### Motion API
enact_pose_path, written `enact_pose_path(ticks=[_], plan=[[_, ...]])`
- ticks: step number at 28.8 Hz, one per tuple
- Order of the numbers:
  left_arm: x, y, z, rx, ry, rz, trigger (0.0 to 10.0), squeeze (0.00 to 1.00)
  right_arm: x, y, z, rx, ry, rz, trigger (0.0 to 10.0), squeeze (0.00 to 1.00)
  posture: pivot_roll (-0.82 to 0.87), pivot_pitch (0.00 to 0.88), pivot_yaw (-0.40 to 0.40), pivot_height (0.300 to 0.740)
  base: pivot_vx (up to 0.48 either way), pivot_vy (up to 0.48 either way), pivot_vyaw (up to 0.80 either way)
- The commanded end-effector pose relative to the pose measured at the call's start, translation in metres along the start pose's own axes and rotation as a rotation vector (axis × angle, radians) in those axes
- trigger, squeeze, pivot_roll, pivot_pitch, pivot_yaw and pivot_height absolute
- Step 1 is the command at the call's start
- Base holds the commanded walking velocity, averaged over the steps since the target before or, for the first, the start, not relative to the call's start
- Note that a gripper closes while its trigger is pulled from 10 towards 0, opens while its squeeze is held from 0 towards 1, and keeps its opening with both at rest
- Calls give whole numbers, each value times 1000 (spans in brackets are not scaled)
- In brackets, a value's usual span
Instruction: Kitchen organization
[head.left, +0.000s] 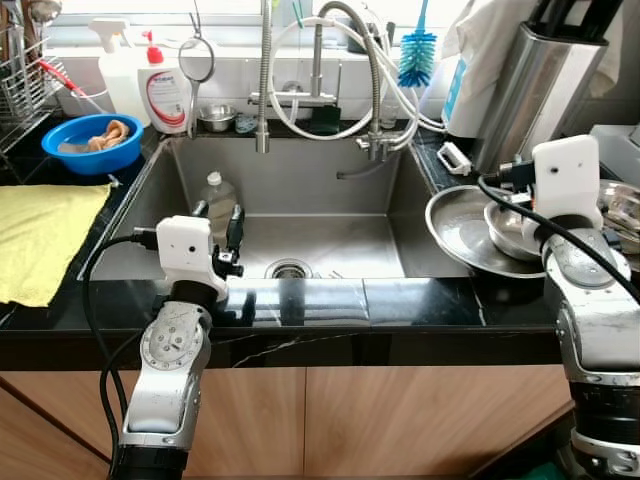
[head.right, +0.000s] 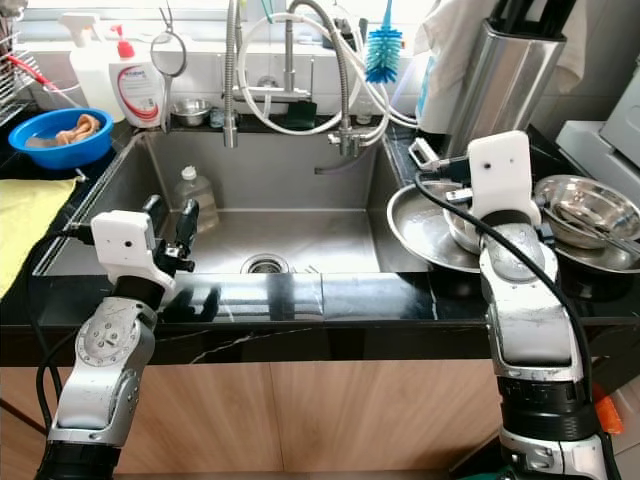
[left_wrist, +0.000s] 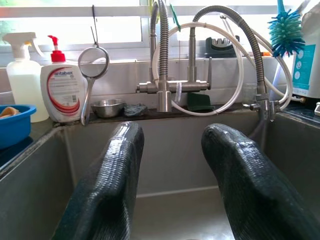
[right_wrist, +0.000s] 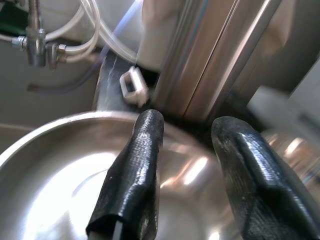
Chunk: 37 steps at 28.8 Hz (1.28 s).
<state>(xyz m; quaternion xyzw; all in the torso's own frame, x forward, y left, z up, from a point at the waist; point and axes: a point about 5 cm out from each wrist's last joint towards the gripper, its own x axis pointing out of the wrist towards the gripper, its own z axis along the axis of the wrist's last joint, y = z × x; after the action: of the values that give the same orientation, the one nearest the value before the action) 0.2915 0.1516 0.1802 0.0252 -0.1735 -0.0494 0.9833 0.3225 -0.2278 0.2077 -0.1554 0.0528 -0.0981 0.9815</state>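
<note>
Standing at: black stone counter (head.left: 330, 300) with a sunken stainless steel sink (head.left: 320, 240), wooden cabinet fronts below.
Left gripper: left gripper (head.left: 222, 225) held over the sink's front left corner, just past the counter lip, fingers apart with nothing between them.
Right gripper: right gripper (right_wrist: 187, 165) over the wide shallow steel plate (head.left: 460, 235) on the counter to the right of the sink, fingers apart, empty.
Plate edge: its rim overhangs the sink's right wall; a small steel bowl (head.right: 462, 232) sits on it.
Sink room: basin mostly open around the drain (head.left: 290, 269); a clear plastic bottle (head.left: 216, 196) stands at the left wall.
Left counter: yellow cloth (head.left: 40, 235), and a blue plastic bowl (head.left: 92, 142) behind it.
Right back: tall brushed-steel canister (head.left: 530, 85) close behind the plate.
</note>
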Motion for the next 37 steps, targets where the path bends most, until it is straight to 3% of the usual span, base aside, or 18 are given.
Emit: enact_pose_path(ticks=[1,11,12,37], plan=[[2,-1,0,-7,6,-12,10000,0,1,9,-2,64,39,40,10000,1000,-103,0,-32,706,0,0,0],[2,0,0,-10,3,-11,10000,0,1,13,-5,64,83,55,10000,1000,-103,0,-32,706,0,0,0],[1,1,0,-7,6,-9,10000,0,2,16,-4,70,78,64,10000,0,-98,0,-31,706,0,0,0],[-2,2,-3,-7,29,-18,10000,0,2,22,-16,101,180,67,10000,0,-96,0,-33,706,0,0,0]])
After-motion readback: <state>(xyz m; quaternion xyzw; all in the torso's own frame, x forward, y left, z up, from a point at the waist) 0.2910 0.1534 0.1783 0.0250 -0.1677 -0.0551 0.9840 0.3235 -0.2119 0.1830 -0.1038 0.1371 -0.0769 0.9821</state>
